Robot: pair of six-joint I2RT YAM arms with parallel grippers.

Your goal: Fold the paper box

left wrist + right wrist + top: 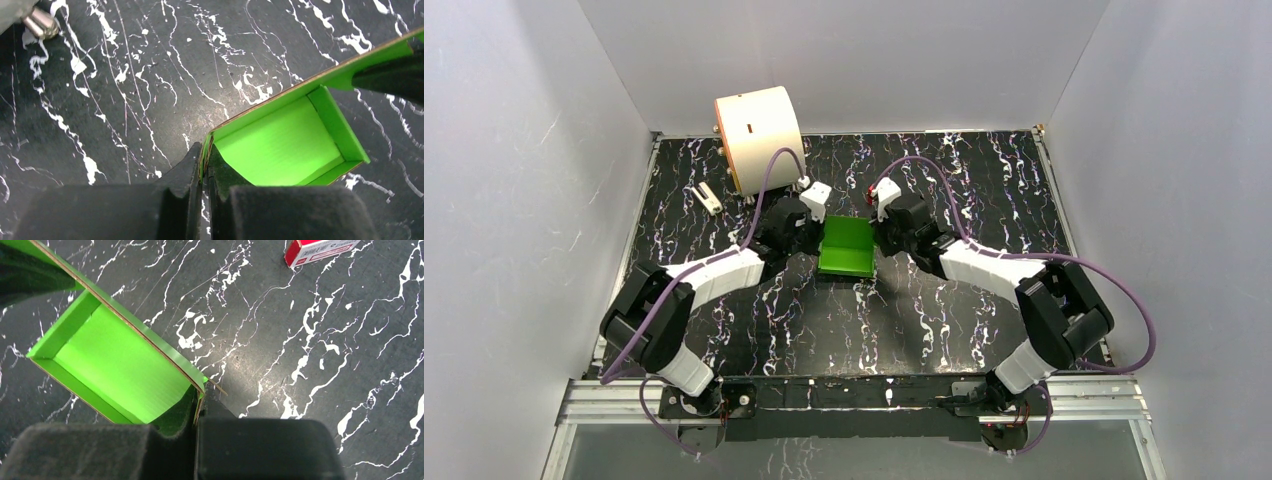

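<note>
While both arms reach in over the middle of the black, white-veined marble-pattern table (944,310), we find the bright green paper box (846,248) spanning the gap between them. It stands as a shallow open tray with its floor facing up and low walls raised along its edges.

Left gripper (205,152): closed on the card, with a thin edge sandwiched between its two black fingers at one corner of the tray.

Right gripper (198,405): likewise clamped on the card at the opposite corner.

The two corners lie at either end of one long wall, and each wrist view shows the other arm's dark fingertip at the far end of that wall. We read this opposed pinch as a way of holding the wall and both adjoining creases upright together, so that nothing springs flat while the remaining flaps are tucked. Gripping at the corners rather than mid-wall leaves the interior unobstructed and stiffens the thin card where it bends most readily. We cannot tell whether the floor of the box rests on the table or hangs just above it.

We judge the fold well advanced, since the walls are up, but not demonstrably locked.

The large cream cylinder (759,135) at the far left and the small red block (320,250) beyond the right wrist lie apart from the box and play no part.
</note>
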